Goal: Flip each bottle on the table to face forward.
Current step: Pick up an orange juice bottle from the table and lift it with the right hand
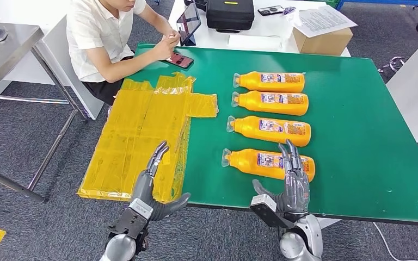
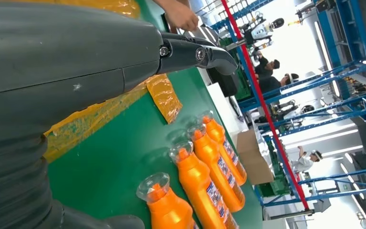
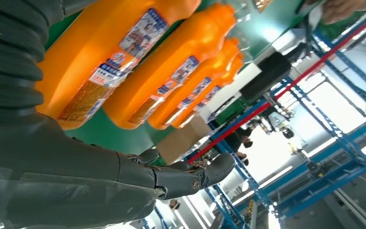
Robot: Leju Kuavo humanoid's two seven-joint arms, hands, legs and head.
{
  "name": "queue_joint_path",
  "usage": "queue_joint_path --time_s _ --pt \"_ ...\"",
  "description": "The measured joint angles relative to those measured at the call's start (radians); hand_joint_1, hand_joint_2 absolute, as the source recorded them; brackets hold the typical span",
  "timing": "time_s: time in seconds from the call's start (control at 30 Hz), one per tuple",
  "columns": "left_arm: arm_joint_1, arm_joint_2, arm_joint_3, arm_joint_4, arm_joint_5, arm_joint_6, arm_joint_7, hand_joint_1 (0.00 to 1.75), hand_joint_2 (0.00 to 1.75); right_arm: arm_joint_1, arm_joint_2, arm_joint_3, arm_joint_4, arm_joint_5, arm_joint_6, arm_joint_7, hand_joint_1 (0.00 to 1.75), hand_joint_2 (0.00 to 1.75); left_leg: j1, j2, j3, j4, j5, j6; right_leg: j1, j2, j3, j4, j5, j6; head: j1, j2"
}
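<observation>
Several orange bottles lie on their sides in a column on the green table (image 1: 359,125), clear caps pointing left and labels showing. The nearest bottle (image 1: 266,163) (image 3: 109,57) (image 2: 169,210) lies just beyond my right hand (image 1: 291,182), whose spread fingers reach over its base end and hold nothing. Beyond it lie the second bottle (image 1: 269,130) (image 3: 171,81) (image 2: 205,181) and third bottle (image 1: 271,103), with one more bottle (image 1: 269,81) farthest. My left hand (image 1: 152,182) hovers open over the yellow plastic sheet (image 1: 141,136) at the table's near left edge.
A person in a white shirt (image 1: 109,38) sits at the far left corner, a hand near a phone (image 1: 179,60). A tablet (image 1: 188,22), a black case (image 1: 229,13) and a cardboard box (image 1: 322,39) stand on the white table behind.
</observation>
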Motion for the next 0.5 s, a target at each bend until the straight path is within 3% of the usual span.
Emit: queue_joint_path --time_s 0.23,0.5 --pt "-0.009 0.000 -0.011 0.013 0.002 -0.008 0.004 0.00 1.75 -0.040 -0.038 -0.011 0.082 0.249 -0.001 0.185 0.00 1.75 0.000 0.000 0.000 0.000 0.000 0.000 0.000 0.000 0.000 0.000 0.000 0.000 0.000 0.000" --pt "-0.022 -0.007 -0.015 0.021 0.013 -0.018 0.013 0.00 1.75 -0.103 -0.092 -0.002 0.173 0.406 0.049 0.335 0.00 1.75 0.000 0.000 0.000 0.000 0.000 0.000 0.000 0.000 0.000 0.000 0.000 0.000 0.000 0.000"
